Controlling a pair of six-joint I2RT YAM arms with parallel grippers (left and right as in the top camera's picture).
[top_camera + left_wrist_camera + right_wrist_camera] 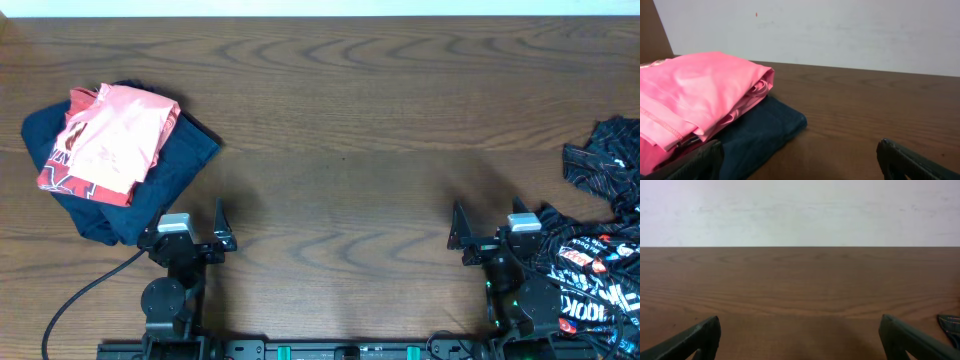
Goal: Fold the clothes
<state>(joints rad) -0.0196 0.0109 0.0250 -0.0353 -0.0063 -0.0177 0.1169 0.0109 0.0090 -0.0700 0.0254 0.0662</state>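
A: Quick check. Both grippers empty? We see the left gripper w/ jaws spread wide, nothing btwn them but bare table.

B: Same for the right gripper: wide, empty, facing open wood. The clothes sit at the far right edge, a crumpled black heap, part of it over or against the right arm's base. We can't tell which.

A: That's our first worry. If fabric is draped on the arm, any swing prob drags the heap w/ it, maybe off the table. The garment runs out of the overhead view, so we can't say how much hangs past the edge.

B: Second: the right wrist view shows only a sliver of it at the frame's edge. We reach nearly blind unless we turn first.

A: Third: thin fabric, bunched. We likely pinch several layers at once, and then it won't spread flat. No hem or corner is clear from here.

B: And the left side? The pink shirt lies on the navy garment, just beside the left gripper.

A: Right, a careless sweep across could nudge that stack. We judge it safest to lift the left arm up and away before crossing over.

B: Agreed. The black heap isn't folded yet, so we start at step one.
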